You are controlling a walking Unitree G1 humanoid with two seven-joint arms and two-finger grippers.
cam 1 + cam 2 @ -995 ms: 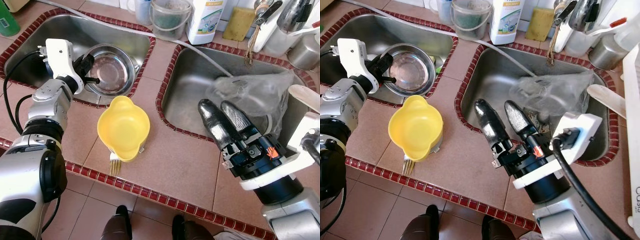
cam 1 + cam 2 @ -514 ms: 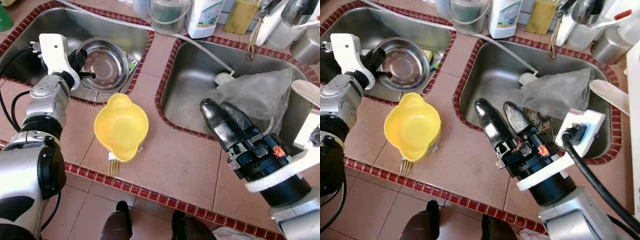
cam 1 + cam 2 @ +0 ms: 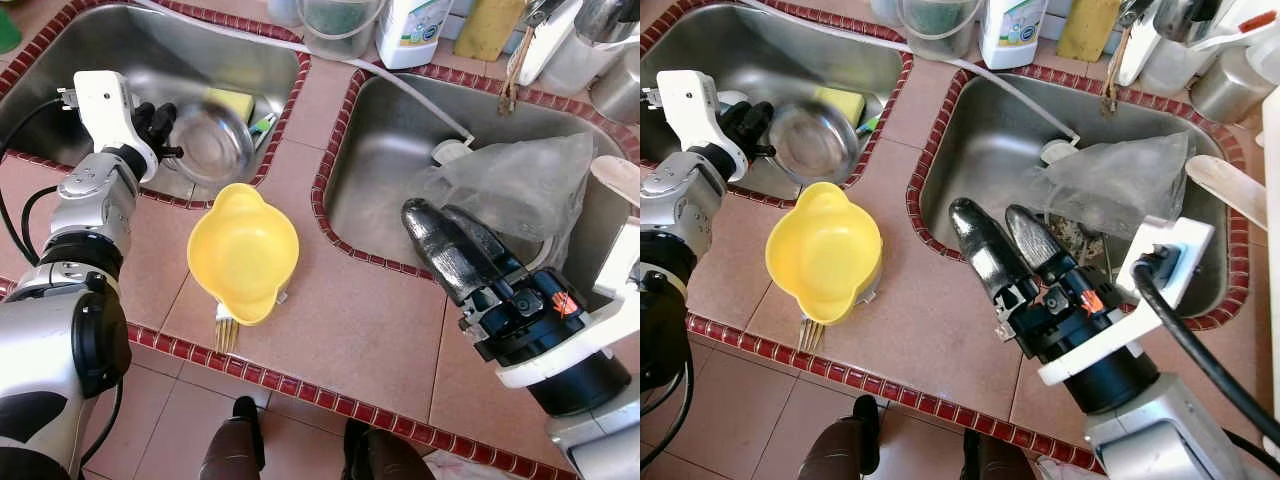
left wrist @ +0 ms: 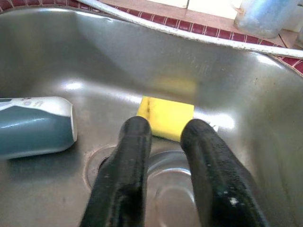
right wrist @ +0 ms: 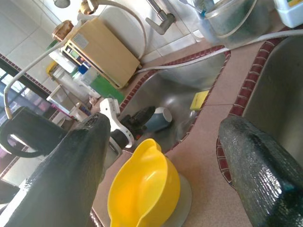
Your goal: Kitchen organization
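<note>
Left eye view: left hand (image 3: pixel 165 125) is open by the steel bowl (image 3: pixel 208 146) in the left sink (image 3: pixel 60 60). Right hand (image 3: pixel 450 232), fingers wide, hovers over the right sink's (image 3: pixel 380 160) near edge.

The counter (image 3: pixel 350 320) is covered in brown tiles and edged in small red ones. Two steel sinks (image 3: pixel 390 170) are set into it side by side. A yellow bowl (image 3: pixel 243 253) sits on the tiles between them, near the front edge, with a fork (image 3: pixel 228 330) poking out from under it.
</note>
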